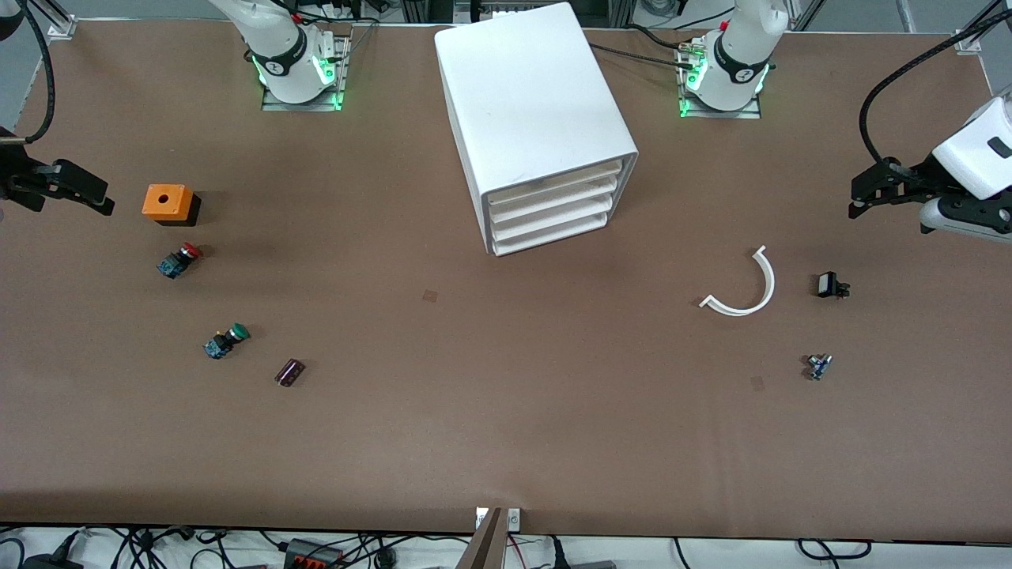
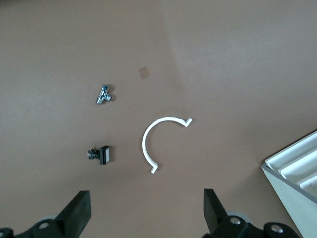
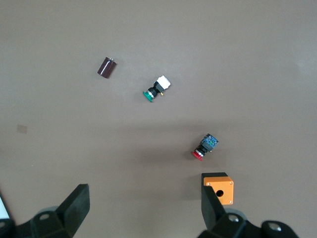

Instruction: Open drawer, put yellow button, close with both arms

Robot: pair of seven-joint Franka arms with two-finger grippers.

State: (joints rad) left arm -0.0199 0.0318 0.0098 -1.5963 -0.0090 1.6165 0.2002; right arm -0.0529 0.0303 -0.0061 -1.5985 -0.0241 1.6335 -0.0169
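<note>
Sitting closed in the cabinet (image 1: 530, 95), the four drawers (image 1: 553, 207) are stacked white trays with their fronts flush. They face the front camera and are turned a little toward the left arm's end of the desk (image 1: 506, 442). The cabinet stands at the robots' edge, between the two bases. Only the front view shows all four drawers. The left wrist view catches one corner of the cabinet, with a few tray edges.

I cannot tell which small part, if any, is the yellow button.

Toward the left arm's end lie a white curved strip (image 1: 747, 286), a small black part (image 1: 830, 284) and a tiny metal piece (image 1: 818, 366). In the left wrist view the black part shows a pale face that the front view shows too.

Toward the right arm's end are an orange box (image 1: 168, 203) with a hole in its top, a red-capped switch (image 1: 179, 259), a green-capped switch (image 1: 226, 341) and a dark cylinder (image 1: 289, 372). In the right wrist view the green one's base looks white.

The left gripper (image 1: 860, 201) hangs over the desk's edge at its own end, fingers apart and holding nothing. The right gripper (image 1: 99, 201) hangs over its end's edge, beside the orange box, fingers also apart and holding nothing.
</note>
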